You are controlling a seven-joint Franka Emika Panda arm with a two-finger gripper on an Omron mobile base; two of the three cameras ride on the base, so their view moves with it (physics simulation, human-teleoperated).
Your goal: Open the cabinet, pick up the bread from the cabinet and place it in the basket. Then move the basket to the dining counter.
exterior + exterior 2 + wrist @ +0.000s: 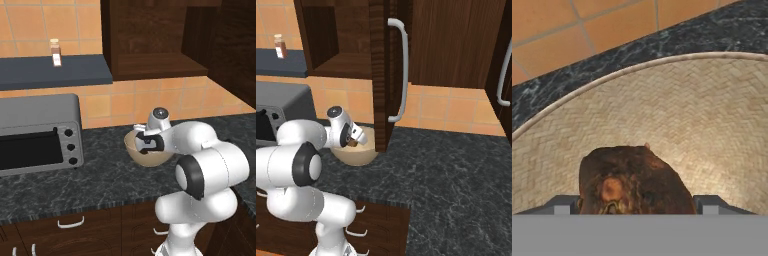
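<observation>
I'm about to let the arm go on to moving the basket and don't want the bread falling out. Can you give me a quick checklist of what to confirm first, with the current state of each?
1. Cabinet door open: ok, it stands swung out above the counter.
2. Bread inside the basket: ok, the hand view shows it over the woven inside, within the rim.
3. Gripper open: not ok, the fingers are still closed on either side of the bread.
4. Bread resting free on the basket floor: not ok, the gripper still holds it.
5. Basket upright on the dark counter: ok.
6. Gripper clear of the basket: not ok, it is down in the basket's mouth.
</observation>
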